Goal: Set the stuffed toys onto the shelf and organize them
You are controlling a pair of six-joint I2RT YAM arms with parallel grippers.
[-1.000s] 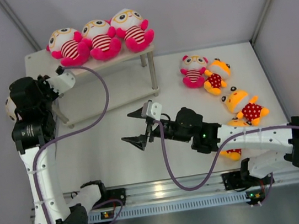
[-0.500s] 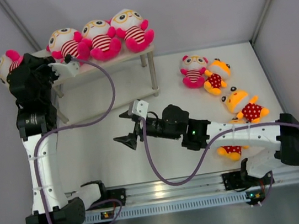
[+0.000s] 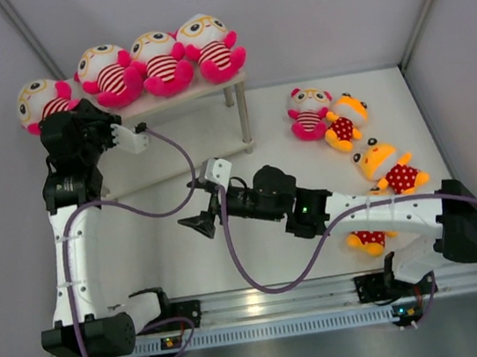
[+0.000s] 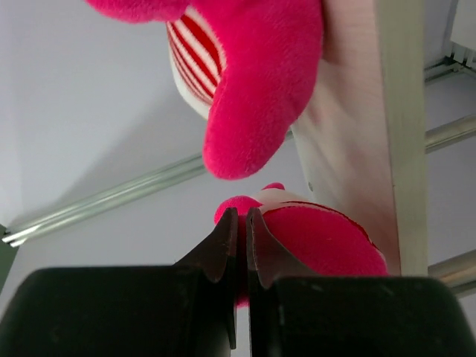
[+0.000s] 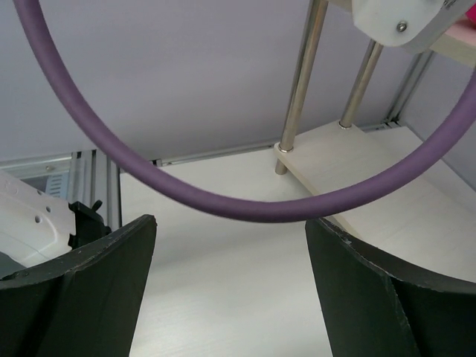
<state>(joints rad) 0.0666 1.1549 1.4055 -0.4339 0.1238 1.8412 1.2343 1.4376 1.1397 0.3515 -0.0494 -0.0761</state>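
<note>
Three striped stuffed toys (image 3: pixel 160 61) sit in a row on the top board of the shelf (image 3: pixel 204 92). My left gripper (image 3: pixel 62 122) is shut on a pink limb (image 4: pixel 312 238) of a fourth striped toy (image 3: pixel 43 101) and holds it at the left end of the top board. In the left wrist view the left gripper (image 4: pixel 239 223) pinches the limb beside the board's edge (image 4: pixel 372 134). My right gripper (image 3: pixel 192 205) is open and empty over the table in front of the shelf, as the right wrist view (image 5: pixel 230 297) also shows. A fifth striped toy (image 3: pixel 309 111) lies on the table to the right.
Three orange polka-dot toys lie on the right: one (image 3: pixel 345 124) beside the striped toy, one (image 3: pixel 388 171) nearer, one (image 3: pixel 370 238) partly under my right arm. The shelf's lower board (image 3: pixel 189 141) is bare. A purple cable (image 5: pixel 223 201) crosses the right wrist view.
My left arm carried the striped toy from beside the shelf's left end across onto the left end of the top board. My right arm reached further left, still open.
</note>
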